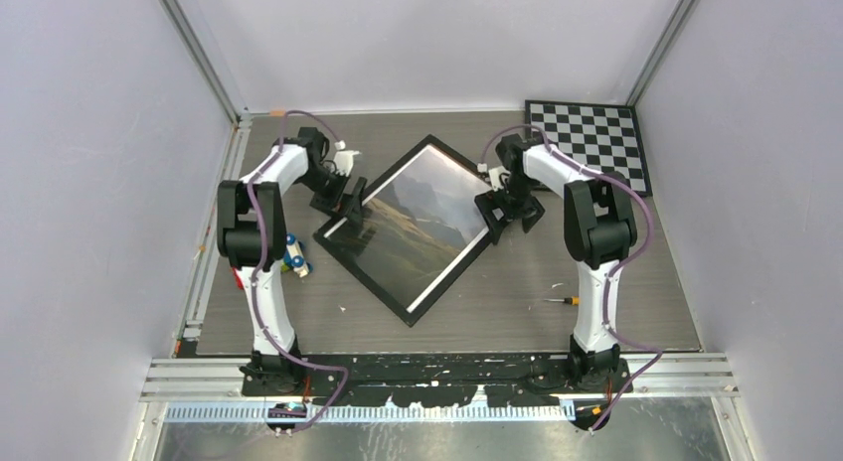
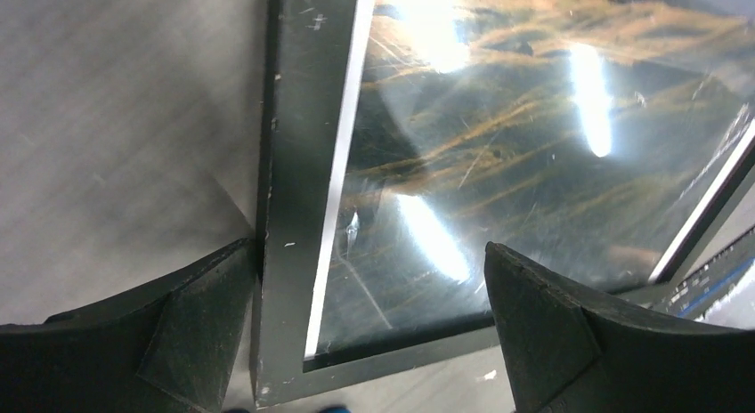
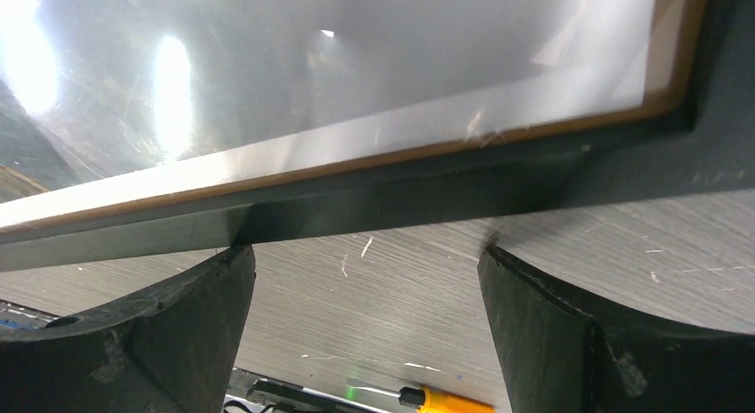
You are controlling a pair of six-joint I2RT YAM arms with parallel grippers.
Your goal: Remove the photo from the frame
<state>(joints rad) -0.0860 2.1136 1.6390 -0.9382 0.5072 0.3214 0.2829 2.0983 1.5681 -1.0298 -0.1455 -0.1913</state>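
Frame [image 1: 411, 317]: thin black rectangle lying flat at the centre of the table [image 1: 616, 282], turned so its corners point like a diamond, glossy front up.
Photo [image 1: 418, 228]: inside the frame under the scratched, glare-streaked front; grey peaks above olive-brown slopes, with a narrow white border.
Left gripper [image 1: 348, 205]: at the frame's left corner, jaws spread wide. In the wrist view [image 2: 369, 288] one finger [image 2: 178, 333] sits against the rail's outer edge and the other [image 2: 570, 342] hangs over the print; it grips nothing.
Right gripper [image 1: 502, 211]: at the frame's right corner, jaws parted. In the wrist view [image 3: 365, 288] only bare tabletop lies between the fingers, just beside the black rail, which shows a brown inner lip.
Table: grey, finely streaked wood-grain surface.
Checkered board [image 1: 589, 143]: black-and-white, flat at the upper right, apart from the frame.
Screwdriver [image 1: 563, 300]: yellow-handled, lower right of the frame, near the right arm.
Toy [image 1: 295, 255]: small blue, white and yellow item beside the left arm; its kind cannot be made out.
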